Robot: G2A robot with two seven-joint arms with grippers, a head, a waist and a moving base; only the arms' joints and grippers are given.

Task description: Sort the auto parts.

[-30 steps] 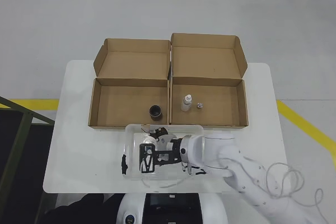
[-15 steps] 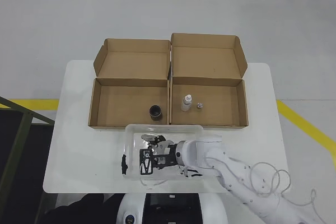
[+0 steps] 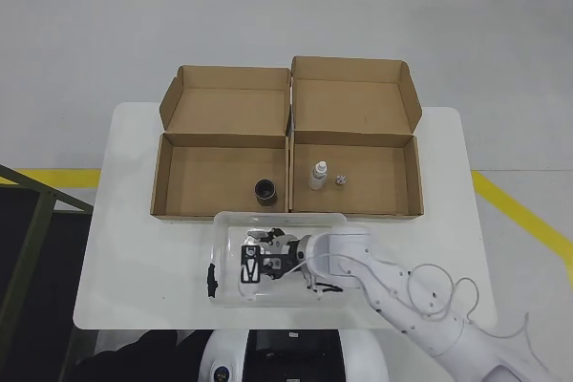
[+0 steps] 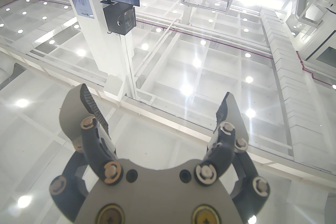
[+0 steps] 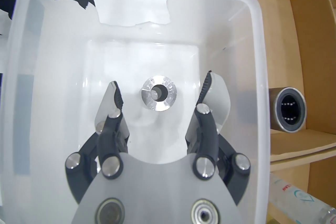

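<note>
- Closing off-centre is the first risk: the silver ring point(image 5: 170, 99) lies flat on the floor of the clear bin point(image 5: 258, 25), so I judge the fingertips could skid it across the smooth plastic and not trap it.
- The ring looks low and round-edged. A pinch set too high may squeeze it out from between the pads or tip it onto its rim.
- The bin walls are close. Seen from above, the right gripper point(image 3: 251, 265) works toward the bin's 9 o'clock end, where black tape point(image 3: 211, 279) sits on the wall, and a wide finger could knock that wall and shift the whole bin.
- Mis-sorting is a later risk. The left box point(image 3: 201, 177), at 11 o'clock from the bin, holds a black bearing point(image 3: 265, 191). The right box point(image 3: 377, 181), at 1 o'clock, holds a white bottle point(image 3: 318, 175) and a small silver part point(image 3: 341, 179).
- The right gripper point(image 5: 161, 84) has its fingers spread wide inside the bin. They stand on either side of the ring, with a gap on both sides, and hold nothing.
- The left gripper point(image 4: 157, 101) is likewise spread apart and empty, pointing up toward the ceiling.
</note>
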